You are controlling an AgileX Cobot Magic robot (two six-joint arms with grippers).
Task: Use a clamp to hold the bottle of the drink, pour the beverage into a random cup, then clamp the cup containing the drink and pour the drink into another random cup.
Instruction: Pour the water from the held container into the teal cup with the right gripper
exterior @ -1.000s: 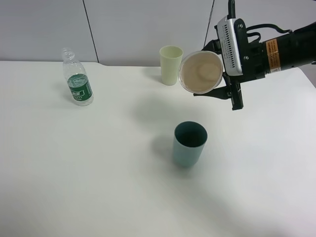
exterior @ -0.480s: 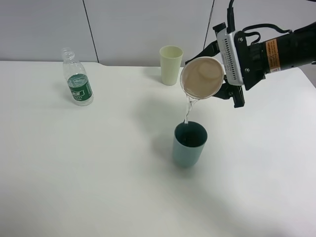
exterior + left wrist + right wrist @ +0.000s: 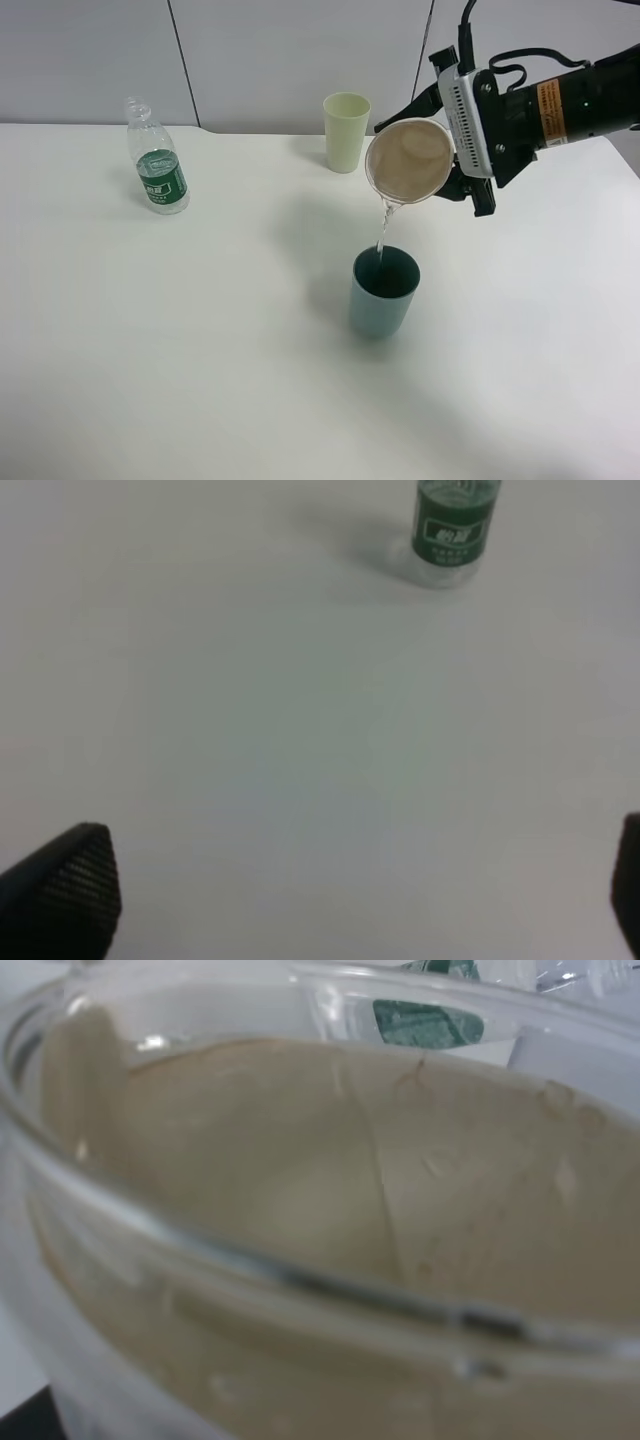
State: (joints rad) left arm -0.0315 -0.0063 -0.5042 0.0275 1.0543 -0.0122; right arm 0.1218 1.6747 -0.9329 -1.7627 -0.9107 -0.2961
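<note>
My right gripper [image 3: 462, 178] is shut on a tan cup [image 3: 409, 161] and holds it tipped on its side above a teal cup [image 3: 384, 291]. A thin stream of clear liquid [image 3: 382, 228] falls from the tan cup's rim into the teal cup. The tan cup fills the right wrist view [image 3: 300, 1260]. A clear bottle with a green label [image 3: 158, 170] stands upright at the far left, uncapped; it also shows in the left wrist view [image 3: 455, 528]. My left gripper [image 3: 340, 900] is open and empty over bare table, away from the bottle.
A pale yellow-green cup [image 3: 346, 131] stands upright at the back of the white table [image 3: 200, 340], just left of the tipped tan cup. A grey wall runs behind the table.
My right gripper tipped the tan cup further. Liquid started pouring half a second ago and still flows. The left arm has not moved.
</note>
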